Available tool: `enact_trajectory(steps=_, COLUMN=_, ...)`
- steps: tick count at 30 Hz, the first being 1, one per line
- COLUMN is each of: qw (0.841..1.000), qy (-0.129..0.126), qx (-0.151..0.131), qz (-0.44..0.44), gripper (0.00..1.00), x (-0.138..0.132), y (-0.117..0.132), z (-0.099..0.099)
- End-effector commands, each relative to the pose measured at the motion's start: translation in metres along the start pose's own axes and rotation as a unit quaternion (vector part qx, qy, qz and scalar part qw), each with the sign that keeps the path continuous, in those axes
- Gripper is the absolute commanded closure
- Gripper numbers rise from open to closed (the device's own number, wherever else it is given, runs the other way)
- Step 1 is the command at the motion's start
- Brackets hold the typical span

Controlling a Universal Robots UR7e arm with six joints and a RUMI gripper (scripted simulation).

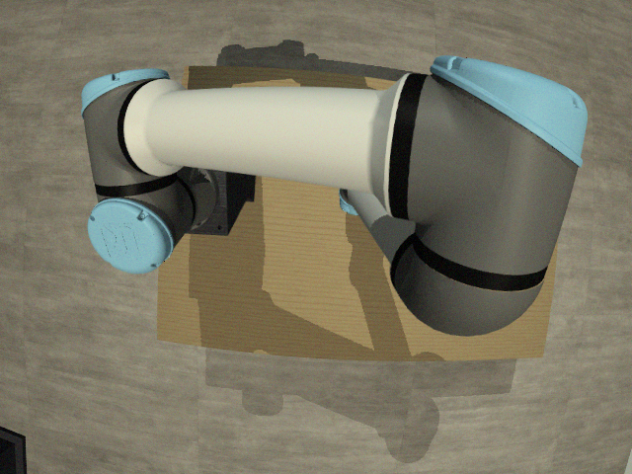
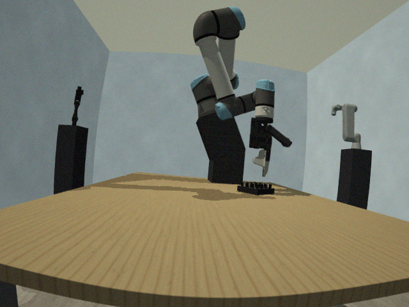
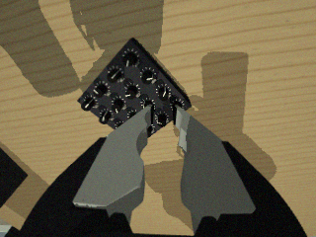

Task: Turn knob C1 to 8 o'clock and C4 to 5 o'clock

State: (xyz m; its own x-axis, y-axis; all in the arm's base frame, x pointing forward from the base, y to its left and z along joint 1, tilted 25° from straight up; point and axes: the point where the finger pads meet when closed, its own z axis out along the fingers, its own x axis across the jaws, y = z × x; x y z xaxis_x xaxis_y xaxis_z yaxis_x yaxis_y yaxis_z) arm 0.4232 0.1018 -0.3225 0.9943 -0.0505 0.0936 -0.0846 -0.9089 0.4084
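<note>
The black knob box (image 2: 255,190) (image 3: 103,103) lies on the wooden table, turned diagonally in the wrist view. Several black knobs with white pointers and tick marks stand on it. Its socket cannot be made out, so the row letters are unclear. My gripper (image 2: 264,175) (image 3: 163,107) is nearly closed, with a narrow gap between its tips and nothing held. The tips hang above the box, over its lower right part in the wrist view. The fingers hide part of the nearest knobs. In the top view the arm hides the box and the fingertips.
The wooden table (image 1: 306,245) (image 2: 185,238) carries broad arm shadows. Two other small robot arms (image 2: 78,102) (image 2: 348,122) stand on black pedestals beyond the table's sides. A dark object (image 3: 11,178) shows at the wrist view's left edge.
</note>
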Motion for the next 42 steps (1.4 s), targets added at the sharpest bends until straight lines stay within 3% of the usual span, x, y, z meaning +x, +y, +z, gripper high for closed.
enact_trajectory(steps=1, qw=1.000, qy=0.001, qx=0.001, qz=-0.021, gripper=0.89, x=0.000, y=0.000, z=-0.001)
enact_trajectory(steps=7, qw=0.995, qy=0.001, qx=0.000, qz=-0.101, gripper=0.89, x=-0.001, y=-0.001, z=-0.003)
enact_trajectory(steps=18, qw=0.970, qy=0.001, qx=0.000, qz=-0.243, gripper=0.89, x=-0.002, y=-0.002, z=-0.006)
enact_trajectory(steps=33, qw=0.882, qy=0.001, qx=0.000, qz=-0.470, gripper=0.89, x=-0.003, y=0.000, z=-0.013)
enact_trajectory(steps=35, qw=0.882, qy=0.001, qx=0.000, qz=-0.470, gripper=0.89, x=-0.003, y=0.000, z=-0.013)
enact_trajectory(steps=42, qw=0.818, qy=0.001, qx=0.000, qz=-0.575, gripper=0.89, x=-0.002, y=0.002, z=-0.016)
